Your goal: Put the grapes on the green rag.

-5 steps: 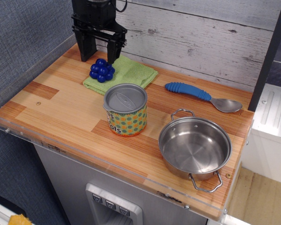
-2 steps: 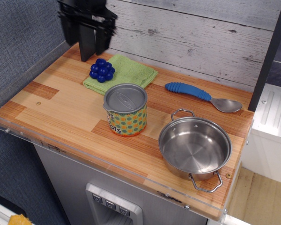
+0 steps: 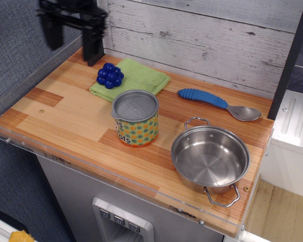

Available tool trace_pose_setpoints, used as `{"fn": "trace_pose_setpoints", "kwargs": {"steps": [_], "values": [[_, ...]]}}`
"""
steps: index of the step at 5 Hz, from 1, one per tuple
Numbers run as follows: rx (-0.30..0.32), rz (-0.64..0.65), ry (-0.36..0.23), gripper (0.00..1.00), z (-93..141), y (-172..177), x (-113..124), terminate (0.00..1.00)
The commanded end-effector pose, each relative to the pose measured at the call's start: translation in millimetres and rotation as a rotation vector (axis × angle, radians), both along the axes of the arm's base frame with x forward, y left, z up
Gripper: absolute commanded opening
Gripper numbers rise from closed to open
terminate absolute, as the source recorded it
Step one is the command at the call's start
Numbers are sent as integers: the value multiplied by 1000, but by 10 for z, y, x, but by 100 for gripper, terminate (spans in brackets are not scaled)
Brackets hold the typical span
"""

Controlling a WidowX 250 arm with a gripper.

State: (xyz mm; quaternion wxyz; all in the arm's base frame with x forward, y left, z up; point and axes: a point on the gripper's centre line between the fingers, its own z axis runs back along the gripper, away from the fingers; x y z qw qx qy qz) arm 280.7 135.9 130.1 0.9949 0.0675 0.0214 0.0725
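The grapes (image 3: 110,75), a cluster of glossy deep-blue balls, lie on the left end of the light green rag (image 3: 144,78) at the back of the wooden counter. My black gripper (image 3: 73,51) hangs up and to the left of them, over the counter's back left corner. Its two fingers stand wide apart and hold nothing. It is motion-blurred and well clear of the grapes.
A patterned can (image 3: 135,117) with a grey lid stands just in front of the rag. A steel pot (image 3: 210,158) sits at the front right. A blue-handled spoon (image 3: 217,102) lies behind it. A clear rim edges the counter's (image 3: 65,118) left and front.
My gripper has let go of the grapes, risen and moved left, away from them. The grapes stay on the rag.
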Motion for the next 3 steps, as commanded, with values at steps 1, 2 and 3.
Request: {"fn": "trace_pose_setpoints", "kwargs": {"steps": [1,2,3], "values": [[52,184,-97,100,344,40,-555,0],[52,184,-97,100,344,40,-555,0],[52,184,-97,100,344,40,-555,100]]}}
